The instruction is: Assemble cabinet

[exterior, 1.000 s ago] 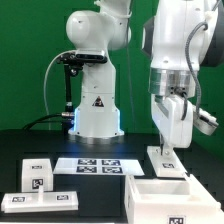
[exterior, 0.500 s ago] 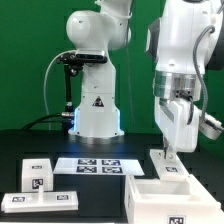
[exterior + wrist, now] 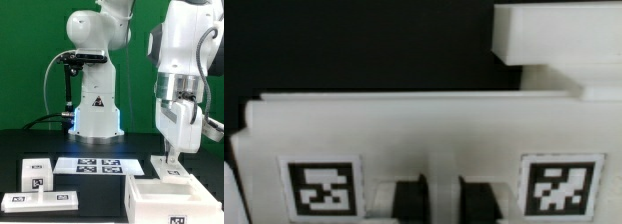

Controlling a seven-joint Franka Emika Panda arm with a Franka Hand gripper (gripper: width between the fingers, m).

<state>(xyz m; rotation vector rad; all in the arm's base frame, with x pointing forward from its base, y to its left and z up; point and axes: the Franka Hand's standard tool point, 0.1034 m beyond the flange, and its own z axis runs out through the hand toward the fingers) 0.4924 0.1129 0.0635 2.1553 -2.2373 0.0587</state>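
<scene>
The cabinet's white box [image 3: 160, 196] stands at the front on the exterior view's right. A flat white cabinet panel [image 3: 168, 166] with tags is held at its back edge. My gripper [image 3: 171, 150] reaches straight down and holds this panel. In the wrist view the panel [image 3: 420, 125] fills the lower half of the frame, with one tag on each side of my gripper [image 3: 445, 200]. The two dark fingers [image 3: 409, 200] stand close together with a narrow white strip of the panel between them. Part of the box [image 3: 562, 40] shows beyond the panel.
A small white block with a tag [image 3: 38, 170] and a long flat tagged panel [image 3: 40, 201] lie at the exterior view's left. The marker board [image 3: 95, 164] lies in the middle, in front of the arm's base [image 3: 95, 115].
My gripper has shifted a little toward the exterior view's right and slightly lower, together with the panel. The loose parts have not moved.
</scene>
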